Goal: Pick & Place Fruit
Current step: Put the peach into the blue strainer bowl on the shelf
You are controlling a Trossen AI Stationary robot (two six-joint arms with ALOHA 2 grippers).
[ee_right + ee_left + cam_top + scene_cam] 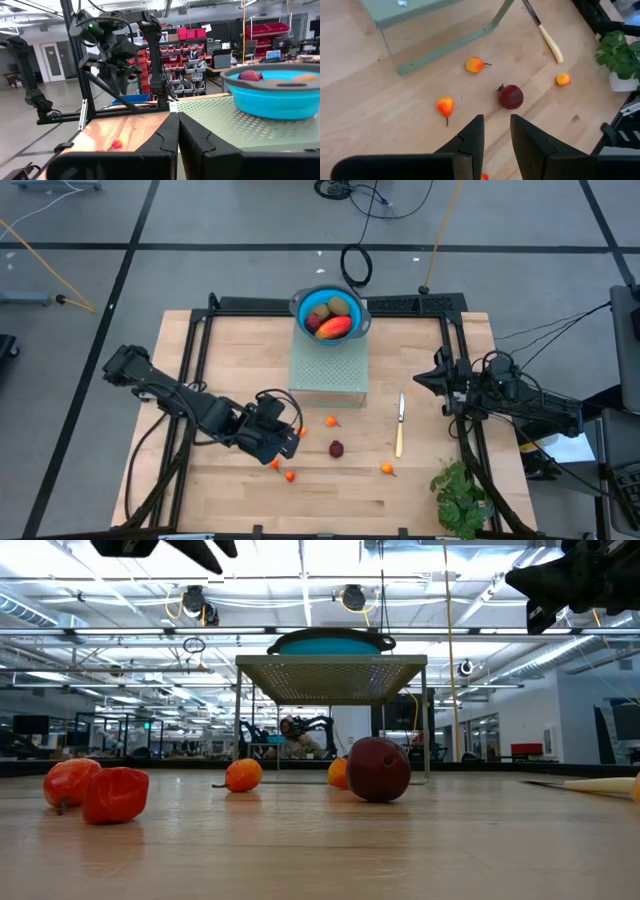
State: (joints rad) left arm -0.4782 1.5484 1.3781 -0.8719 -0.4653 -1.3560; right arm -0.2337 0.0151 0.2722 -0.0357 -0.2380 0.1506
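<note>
Knife (pixel 400 424), leafy bunch (pixel 461 496), green stand (pixel 329 365)

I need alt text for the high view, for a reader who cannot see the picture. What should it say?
Seen from above, a blue bowl of fruit sits on a green stand at the far edge of a wooden table. The left end effector is near small orange fruits and a dark-red ball. A knife and green leaves lie near the right arm.

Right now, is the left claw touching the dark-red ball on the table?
Apart. The left wrist view shows bare wood between the left claw and the dark-red ball; nothing sits between its fingers.
</note>
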